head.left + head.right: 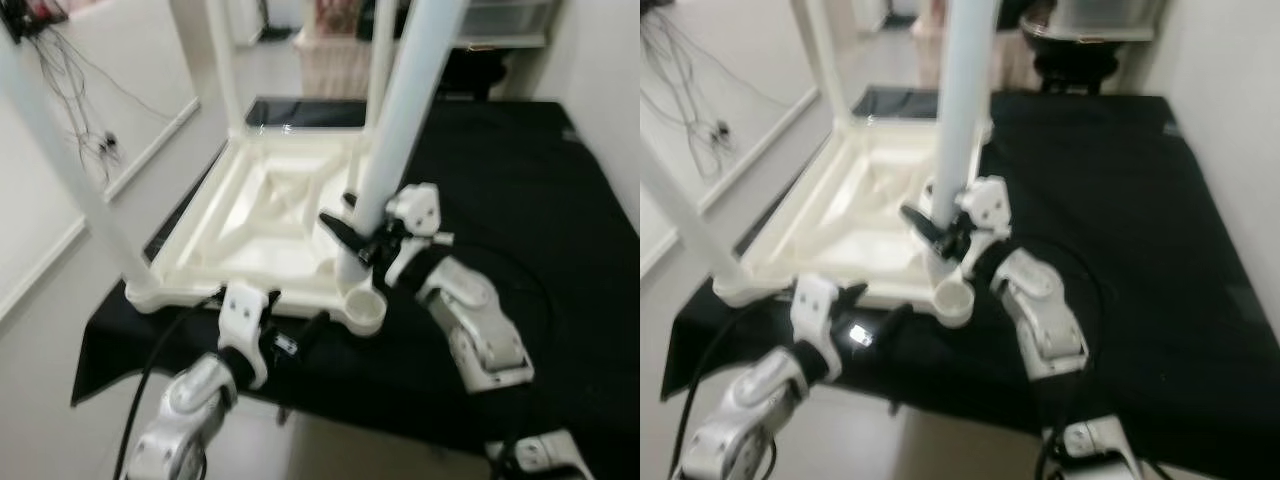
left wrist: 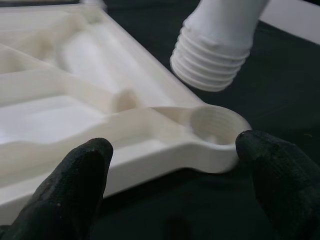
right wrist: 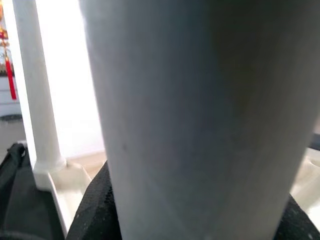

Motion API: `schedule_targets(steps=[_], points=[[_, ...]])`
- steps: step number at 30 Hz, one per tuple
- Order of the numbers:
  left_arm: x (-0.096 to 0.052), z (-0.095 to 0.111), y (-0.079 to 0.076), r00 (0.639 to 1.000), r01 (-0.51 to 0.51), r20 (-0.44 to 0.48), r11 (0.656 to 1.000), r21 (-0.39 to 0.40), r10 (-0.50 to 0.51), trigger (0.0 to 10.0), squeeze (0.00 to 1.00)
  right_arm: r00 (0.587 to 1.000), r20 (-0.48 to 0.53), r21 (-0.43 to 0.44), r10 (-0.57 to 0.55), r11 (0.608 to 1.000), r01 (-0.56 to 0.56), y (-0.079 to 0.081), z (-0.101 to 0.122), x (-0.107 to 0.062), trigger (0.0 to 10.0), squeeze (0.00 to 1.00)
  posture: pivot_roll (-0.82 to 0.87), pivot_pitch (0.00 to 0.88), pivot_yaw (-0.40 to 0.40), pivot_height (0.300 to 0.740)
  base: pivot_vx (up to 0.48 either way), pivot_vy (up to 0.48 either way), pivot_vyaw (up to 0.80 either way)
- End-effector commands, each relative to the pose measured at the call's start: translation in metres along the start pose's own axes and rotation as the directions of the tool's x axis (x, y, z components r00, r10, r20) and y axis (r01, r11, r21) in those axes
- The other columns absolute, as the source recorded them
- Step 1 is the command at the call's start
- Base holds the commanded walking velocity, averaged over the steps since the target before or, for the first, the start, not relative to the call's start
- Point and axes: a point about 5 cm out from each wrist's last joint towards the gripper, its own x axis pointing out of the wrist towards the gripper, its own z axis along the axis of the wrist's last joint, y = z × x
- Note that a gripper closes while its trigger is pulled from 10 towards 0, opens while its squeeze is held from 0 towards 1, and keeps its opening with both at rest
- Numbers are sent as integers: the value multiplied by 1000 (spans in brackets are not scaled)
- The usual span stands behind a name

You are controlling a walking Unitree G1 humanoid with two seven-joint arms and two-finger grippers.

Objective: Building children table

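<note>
No readable text, label, brand, number or sign anywhere. Plain white plastic on the upturned children's table [image 1: 270,215] and its legs; views too blurred to make out any small print.

Right gripper [image 1: 352,238] is clamping the leg [image 1: 400,110] upright, arm bent; left gripper [image 1: 290,325] is hovering low, fingers [image 2: 75,185] spread.
</note>
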Motion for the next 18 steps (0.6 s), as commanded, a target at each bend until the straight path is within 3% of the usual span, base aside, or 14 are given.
schedule_targets(steps=[1,11,18], points=[[-4,-2,3,1000,-4,-16,1000,-5,4,10000,0,999,29,1,36,999,-36,4,6,3,10000,0,38,116,44,740,0,0,0],[-7,-3,1,1000,-3,-21,1000,-15,3,10000,0,988,-5,-8,152,988,-152,13,1,0,10000,0,40,116,45,740,0,0,0],[-14,-4,-2,999,1,-45,1000,5,0,10000,0,979,-17,12,205,979,-205,12,0,0,10000,0,49,135,42,740,0,356,0]])
